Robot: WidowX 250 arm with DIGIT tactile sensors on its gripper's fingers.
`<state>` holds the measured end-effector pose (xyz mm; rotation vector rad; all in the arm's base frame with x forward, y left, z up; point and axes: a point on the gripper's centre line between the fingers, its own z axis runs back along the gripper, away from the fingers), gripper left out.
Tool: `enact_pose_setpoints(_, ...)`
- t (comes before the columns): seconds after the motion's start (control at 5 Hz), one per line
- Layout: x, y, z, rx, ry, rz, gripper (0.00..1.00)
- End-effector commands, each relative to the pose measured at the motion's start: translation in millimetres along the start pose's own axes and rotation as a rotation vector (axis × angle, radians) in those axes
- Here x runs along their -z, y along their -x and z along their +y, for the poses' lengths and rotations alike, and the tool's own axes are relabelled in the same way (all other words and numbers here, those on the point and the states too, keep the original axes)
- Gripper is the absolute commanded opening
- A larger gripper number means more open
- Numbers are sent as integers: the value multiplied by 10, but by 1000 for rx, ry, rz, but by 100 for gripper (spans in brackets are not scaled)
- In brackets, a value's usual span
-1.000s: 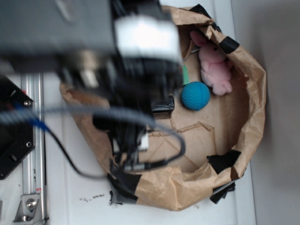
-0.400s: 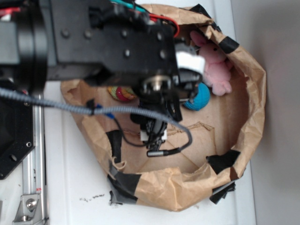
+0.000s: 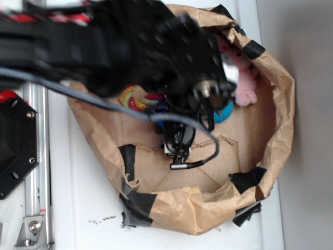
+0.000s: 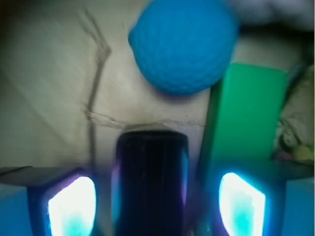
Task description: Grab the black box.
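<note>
Arm (image 3: pixel 104 47): stretches from the left over the brown paper bag (image 3: pixel 281 104), hiding much of its floor.
Hand (image 4: pixel 155 194): spread open, glowing pads (image 4: pixel 71 204) lowered on either side of the black box, apparently lined up to pinch it.
Black box (image 4: pixel 150 182): lies on the bag floor, between the pads, gaps showing both sides; nothing grips it yet.
Blue ball (image 4: pixel 184 44): just beyond the box.
Green block (image 4: pixel 243 113): close right of the box, likely crowding the right pad.
Pink toy (image 3: pixel 244 86): far right, clear of the grasp.
</note>
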<state>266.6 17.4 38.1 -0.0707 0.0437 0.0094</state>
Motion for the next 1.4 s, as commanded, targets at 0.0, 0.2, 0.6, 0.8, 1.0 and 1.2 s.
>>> enact_pose_setpoints(0.0, -29, 88, -144, 38, -42, -1, 0)
enact_pose_setpoints(0.2, -534, 76, -53, 37, -58, -115, 0)
enact_pose_setpoints(0.6, -1544, 68, 108, 11, 11, -308, 0)
enact_pose_setpoints(0.8, -2039, 53, 2, 1, -16, -290, 0)
enact_pose_setpoints(1.0, -2076, -24, -125, 19, -26, -226, 0)
enact_pose_setpoints(1.2, -1996, -41, -145, 5, -69, -176, 0)
